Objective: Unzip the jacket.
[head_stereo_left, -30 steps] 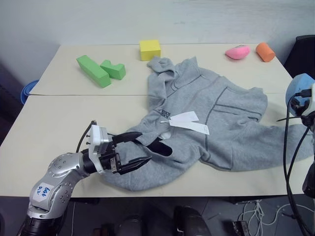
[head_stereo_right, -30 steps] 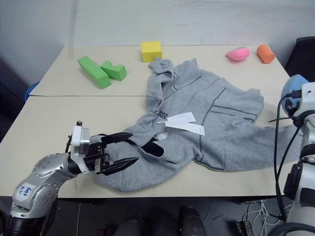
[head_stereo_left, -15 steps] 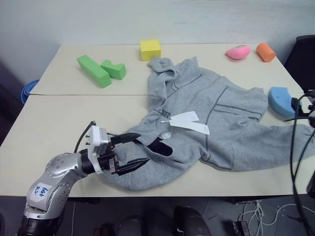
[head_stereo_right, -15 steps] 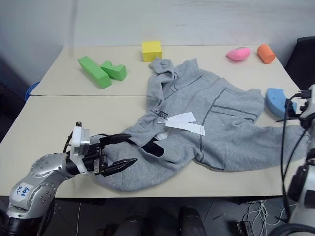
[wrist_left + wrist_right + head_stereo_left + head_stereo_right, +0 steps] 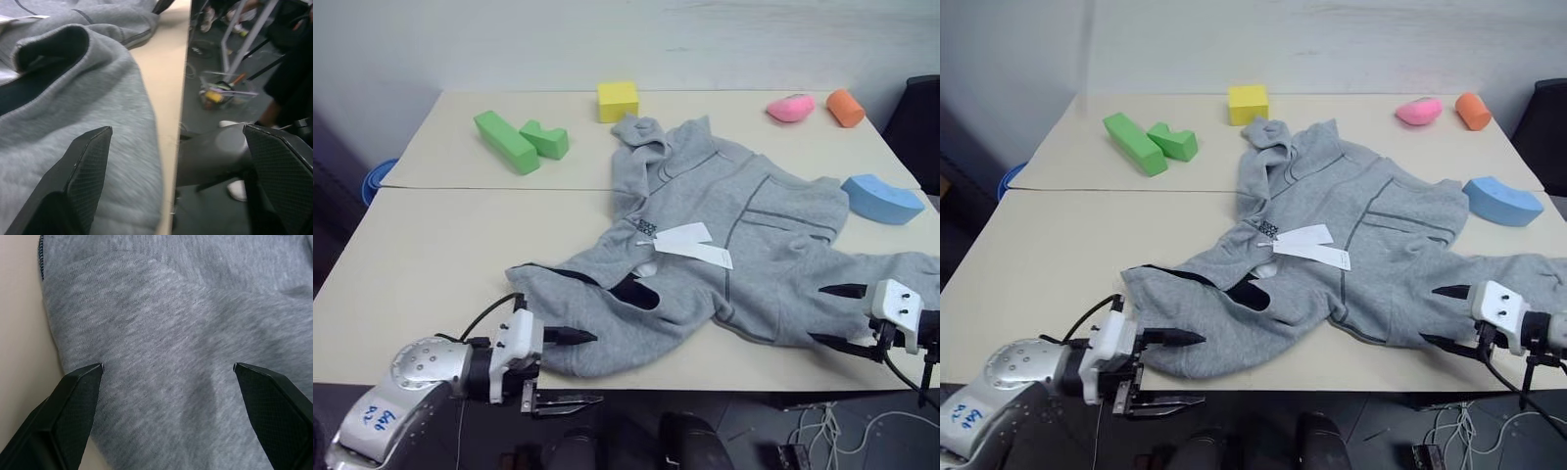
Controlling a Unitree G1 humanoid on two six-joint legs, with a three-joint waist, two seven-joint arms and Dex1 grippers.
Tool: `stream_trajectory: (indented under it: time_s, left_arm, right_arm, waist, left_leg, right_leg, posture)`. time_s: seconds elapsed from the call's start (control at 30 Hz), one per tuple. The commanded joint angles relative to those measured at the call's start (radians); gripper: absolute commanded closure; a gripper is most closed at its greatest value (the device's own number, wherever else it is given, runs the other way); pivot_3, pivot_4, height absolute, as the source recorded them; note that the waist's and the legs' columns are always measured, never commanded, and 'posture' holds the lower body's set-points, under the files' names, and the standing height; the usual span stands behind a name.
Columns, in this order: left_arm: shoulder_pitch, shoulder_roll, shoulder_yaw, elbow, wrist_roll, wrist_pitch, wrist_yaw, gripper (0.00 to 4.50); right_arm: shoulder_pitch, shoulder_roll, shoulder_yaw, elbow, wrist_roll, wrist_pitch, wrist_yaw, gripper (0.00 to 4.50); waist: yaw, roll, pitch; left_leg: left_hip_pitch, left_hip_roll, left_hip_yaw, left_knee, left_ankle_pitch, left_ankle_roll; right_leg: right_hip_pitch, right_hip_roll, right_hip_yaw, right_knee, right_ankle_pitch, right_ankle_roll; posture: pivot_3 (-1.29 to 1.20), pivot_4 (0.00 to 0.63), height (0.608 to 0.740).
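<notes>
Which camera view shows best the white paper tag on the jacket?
The left eye view: the white paper tag lies whole on the jacket. The right eye view matches it. The left wrist view catches one edge; the right wrist view has grey fabric.

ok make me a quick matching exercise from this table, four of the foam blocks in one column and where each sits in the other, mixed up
Things:
1. yellow block
2. blue block
3. orange block
4. long green block

Places:
A. far right corner of the table
B. right edge, just beyond the jacket sleeve
C. far left, beside a second, notched green block
D. far edge, just behind the jacket's far sleeve

Pairs: 1-D, 2-B, 3-A, 4-C
</notes>
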State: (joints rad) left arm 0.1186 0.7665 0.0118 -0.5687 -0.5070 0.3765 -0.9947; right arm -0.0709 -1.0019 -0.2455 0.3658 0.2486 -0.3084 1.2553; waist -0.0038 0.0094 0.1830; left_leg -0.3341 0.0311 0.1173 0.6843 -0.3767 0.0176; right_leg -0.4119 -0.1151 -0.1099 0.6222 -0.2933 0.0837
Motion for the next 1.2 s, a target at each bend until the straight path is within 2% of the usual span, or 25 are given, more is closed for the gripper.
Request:
stream_trajectory:
  time_s: [0.03, 0.1, 0.17, 0.27, 0.3, 0.33, 0.4, 0.53, 0.63, 0.9, 1.07, 1.2]
  left_arm:
    - [-0.017, -0.008, -0.083, 0.028, 0.129, -0.068, 0.033, 0.00]
    - [-0.031, -0.022, -0.104, 0.043, 0.156, -0.060, 0.060, 0.00]
    - [-0.048, -0.032, -0.112, 0.060, 0.178, -0.063, 0.077, 0.39]
    - [-0.049, -0.013, -0.115, 0.091, 0.200, -0.094, 0.049, 1.18]
    - [-0.046, -0.008, -0.109, 0.107, 0.213, -0.112, 0.048, 1.59]
    - [-0.044, -0.010, -0.098, 0.120, 0.215, -0.118, 0.053, 1.72]
    - [-0.046, -0.016, -0.081, 0.137, 0.210, -0.120, 0.061, 2.34]
    - [-0.047, -0.010, -0.028, 0.181, 0.180, -0.130, 0.046, 3.58]
    - [-0.041, 0.020, 0.036, 0.249, 0.166, -0.162, 0.007, 4.48]
    - [-0.040, 0.090, 0.223, 0.547, 0.157, -0.324, -0.067, 4.48]
    - [-0.094, 0.141, 0.305, 0.772, 0.169, -0.428, -0.100, 4.48]
    - [-0.223, 0.190, 0.310, 0.974, 0.243, -0.530, -0.046, 4.48]
  right_arm:
    - [-0.023, 0.022, 0.020, 0.027, -0.037, -0.002, -0.051, 0.04]
    - [-0.045, 0.031, 0.044, 0.061, -0.062, 0.002, -0.063, 0.42]
    - [-0.058, 0.036, 0.059, 0.079, -0.075, -0.002, -0.073, 0.94]
    - [-0.051, 0.041, 0.079, 0.047, -0.053, 0.038, -0.043, 1.91]
    - [-0.042, 0.042, 0.082, 0.031, -0.042, 0.052, -0.034, 2.31]
    - [-0.034, 0.044, 0.083, 0.017, -0.033, 0.058, -0.029, 2.45]
    - [-0.020, 0.045, 0.082, -0.013, -0.016, 0.078, -0.021, 3.10]
    - [0.023, 0.055, 0.092, -0.169, 0.061, 0.197, 0.004, 4.42]
    - [0.052, 0.068, 0.116, -0.340, 0.145, 0.338, 0.012, 4.50]
    - [0.050, 0.115, 0.214, -0.640, 0.244, 0.543, -0.004, 4.50]
    - [-0.015, 0.195, 0.349, -0.852, 0.321, 0.715, -0.062, 4.50]
    - [-0.096, 0.332, 0.487, -0.929, 0.337, 0.815, -0.154, 4.50]
  waist:
    - [-0.001, 0.000, 0.000]
    - [0.000, 0.000, 0.000]
    - [0.001, -0.001, 0.000]
    - [0.001, -0.002, -0.001]
    - [0.001, -0.003, -0.001]
    - [0.000, -0.003, -0.001]
    - [0.000, -0.003, -0.001]
    - [0.000, -0.004, -0.002]
    - [-0.001, -0.004, -0.002]
    - [0.000, -0.004, -0.001]
    - [-0.006, -0.004, -0.001]
    - [-0.002, -0.008, -0.002]
  left_leg:
    - [0.000, 0.000, 0.000, 0.000, 0.000, 0.000]
    - [0.000, 0.000, 0.001, 0.000, 0.000, 0.000]
    - [0.000, 0.000, 0.001, 0.000, 0.000, 0.000]
    - [0.000, 0.000, 0.000, 0.000, 0.000, 0.001]
    - [0.000, 0.001, 0.000, 0.000, 0.000, 0.001]
    - [0.000, 0.001, 0.000, 0.000, 0.000, 0.001]
    - [0.000, 0.001, 0.000, 0.000, 0.000, 0.001]
    - [0.000, 0.002, 0.000, 0.000, 0.000, 0.000]
    - [0.000, 0.002, 0.000, 0.000, 0.000, 0.000]
    - [-0.001, 0.002, -0.001, 0.000, -0.001, 0.000]
    - [-0.001, 0.004, -0.001, 0.000, -0.001, -0.002]
    - [-0.002, 0.004, -0.002, 0.000, -0.002, -0.002]
  right_leg:
    - [0.000, 0.000, 0.000, 0.000, 0.000, 0.000]
    - [-0.001, 0.001, 0.000, 0.000, 0.000, -0.001]
    - [-0.001, 0.001, 0.000, 0.000, 0.000, -0.001]
    - [0.000, 0.000, 0.000, 0.000, 0.000, -0.001]
    - [0.000, 0.000, -0.001, 0.000, 0.000, -0.001]
    - [0.000, 0.000, -0.001, 0.000, 0.000, -0.001]
    - [0.000, 0.000, -0.001, 0.000, 0.000, -0.001]
    - [0.000, 0.000, -0.001, 0.001, 0.000, -0.001]
    - [-0.001, 0.000, -0.001, 0.001, -0.001, -0.001]
    - [-0.002, -0.001, -0.003, 0.002, -0.001, -0.002]
    - [-0.004, -0.001, -0.005, 0.004, -0.002, -0.004]
    - [-0.005, -0.001, -0.006, 0.004, -0.003, -0.005]
  posture:
    - [0.00, 0.150, 0.740]
    - [0.00, 0.150, 0.740]
    - [0.00, 0.150, 0.740]
    - [0.00, 0.150, 0.740]
    - [0.00, 0.150, 0.740]
    - [0.00, 0.150, 0.740]
    - [0.00, 0.150, 0.740]
    - [0.00, 0.150, 0.740]
    - [0.00, 0.150, 0.740]
    - [0.00, 0.150, 0.740]
    - [0.00, 0.150, 0.740]
    - [0.00, 0.150, 0.740]
